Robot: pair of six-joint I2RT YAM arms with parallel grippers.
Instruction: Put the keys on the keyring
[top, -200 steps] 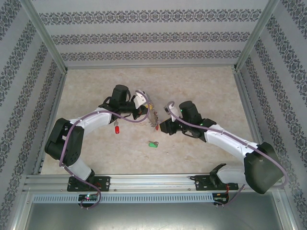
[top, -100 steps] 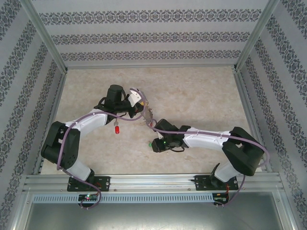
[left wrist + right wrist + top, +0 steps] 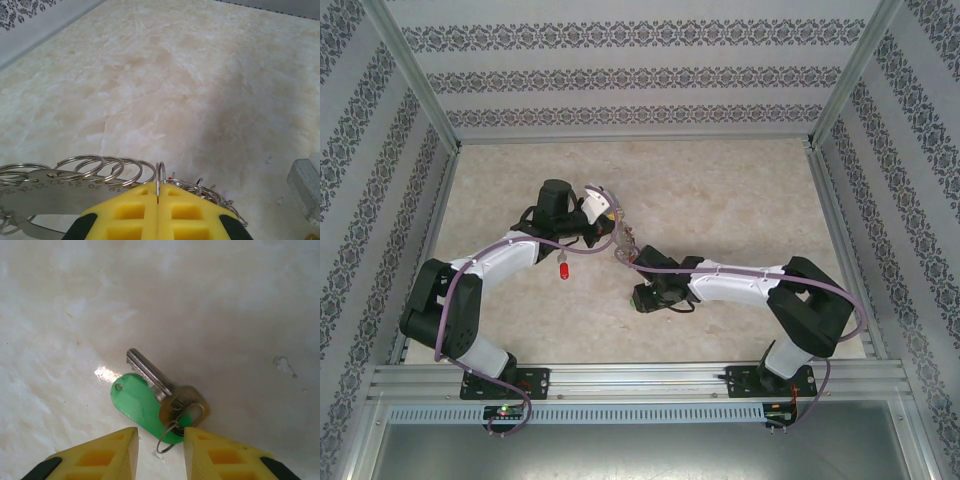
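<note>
My left gripper [image 3: 608,213] is raised over the middle of the table and shut on one small silver ring of the keyring [image 3: 75,172]. Its yellow fingertips [image 3: 135,200] are pressed together round that ring. The keyring's numbered metal plate and row of rings fan out to the left, and the bunch [image 3: 623,246] hangs below the gripper. A key with a red tag [image 3: 564,270] lies loose on the table left of it. My right gripper [image 3: 161,446] is open and low over a silver key with a green tag [image 3: 137,402]. That key's small wire ring lies between the fingertips.
The marble-look table [image 3: 740,200] is boxed in by patterned walls [image 3: 380,150] on three sides. A metal rail [image 3: 640,385] carrying both arm bases runs along the near edge. The right arm [image 3: 740,285] stretches leftwards across the near middle.
The right arm has swung from beside the keyring down and left to the green-tagged key, with its jaws wider. The left gripper has shifted slightly up and left with the keyring.
</note>
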